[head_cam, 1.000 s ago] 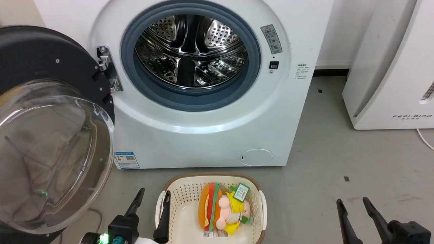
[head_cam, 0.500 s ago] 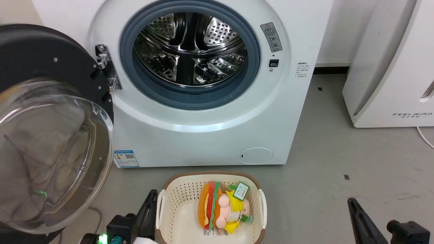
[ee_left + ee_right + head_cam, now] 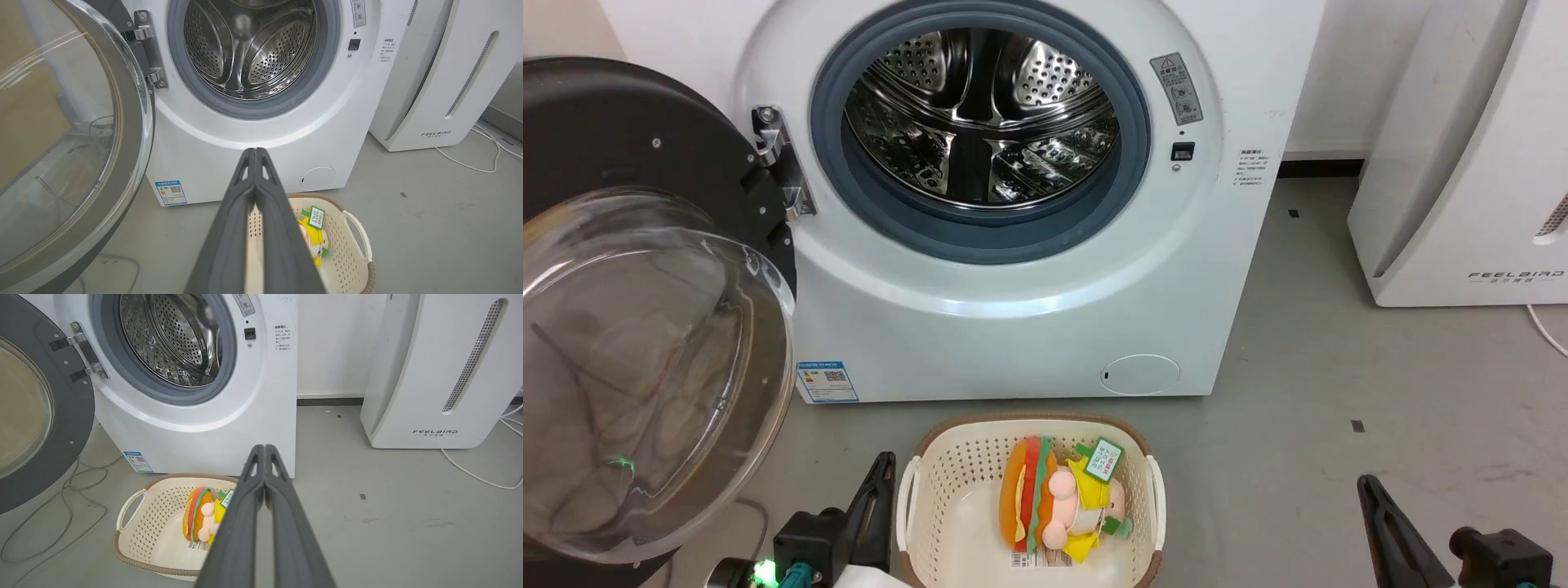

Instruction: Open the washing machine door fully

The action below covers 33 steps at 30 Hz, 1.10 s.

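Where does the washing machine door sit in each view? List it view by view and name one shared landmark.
Head view: the washing machine door takes up the left side, standing open, glass bowl bulging toward the camera.
Left wrist view: the door is on the left side, cut by the left edge.
Right wrist view: the door is at the left edge, partly cut off.
Shared landmark: the metal hinge left of the drum opening.

Washing machine door [image 3: 645, 367] — clear glossy glass bowl in a dark matt rim. Washer casing [image 3: 1013, 335] glossy white, with grey rubber seal [image 3: 980, 242] and shiny perforated steel drum [image 3: 1045, 82]. Cream plastic basket [image 3: 947, 482] holds a cloth toy [image 3: 1054, 502].
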Available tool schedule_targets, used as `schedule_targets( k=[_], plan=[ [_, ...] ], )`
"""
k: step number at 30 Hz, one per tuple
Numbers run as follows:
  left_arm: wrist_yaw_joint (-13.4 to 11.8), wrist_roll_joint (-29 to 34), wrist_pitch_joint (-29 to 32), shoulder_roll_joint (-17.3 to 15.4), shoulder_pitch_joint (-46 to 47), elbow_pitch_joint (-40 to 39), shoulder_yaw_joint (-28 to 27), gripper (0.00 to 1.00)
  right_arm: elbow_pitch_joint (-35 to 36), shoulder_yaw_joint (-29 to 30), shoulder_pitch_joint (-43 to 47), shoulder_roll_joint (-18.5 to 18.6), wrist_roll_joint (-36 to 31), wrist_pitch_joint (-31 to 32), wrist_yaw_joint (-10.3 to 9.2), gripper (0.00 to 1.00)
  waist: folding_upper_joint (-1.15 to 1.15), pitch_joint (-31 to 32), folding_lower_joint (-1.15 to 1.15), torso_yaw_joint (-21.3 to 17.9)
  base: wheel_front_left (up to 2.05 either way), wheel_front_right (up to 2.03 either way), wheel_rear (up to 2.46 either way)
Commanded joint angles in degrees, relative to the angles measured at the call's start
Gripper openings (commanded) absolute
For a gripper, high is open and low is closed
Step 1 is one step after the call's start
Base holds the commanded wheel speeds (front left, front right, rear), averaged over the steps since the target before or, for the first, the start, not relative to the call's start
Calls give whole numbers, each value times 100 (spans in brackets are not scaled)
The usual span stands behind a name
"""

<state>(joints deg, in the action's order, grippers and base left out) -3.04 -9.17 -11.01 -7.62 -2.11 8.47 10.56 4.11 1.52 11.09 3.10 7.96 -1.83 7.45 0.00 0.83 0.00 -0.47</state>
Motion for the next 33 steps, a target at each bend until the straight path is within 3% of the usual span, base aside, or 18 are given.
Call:
schedule_targets(
  k=[1,33],
  plan=[
    [23,61,40,37,34,-50,-31,0,-19,-10,-134,-5,-64,19,1,0,0,-1,0,1,0,0,0],
    [111,330,373,174,89,-300,-353,0,-142,-55,-440,-10,-294,70,1,0,0,-27,0,15,0,0,0]
  ],
)
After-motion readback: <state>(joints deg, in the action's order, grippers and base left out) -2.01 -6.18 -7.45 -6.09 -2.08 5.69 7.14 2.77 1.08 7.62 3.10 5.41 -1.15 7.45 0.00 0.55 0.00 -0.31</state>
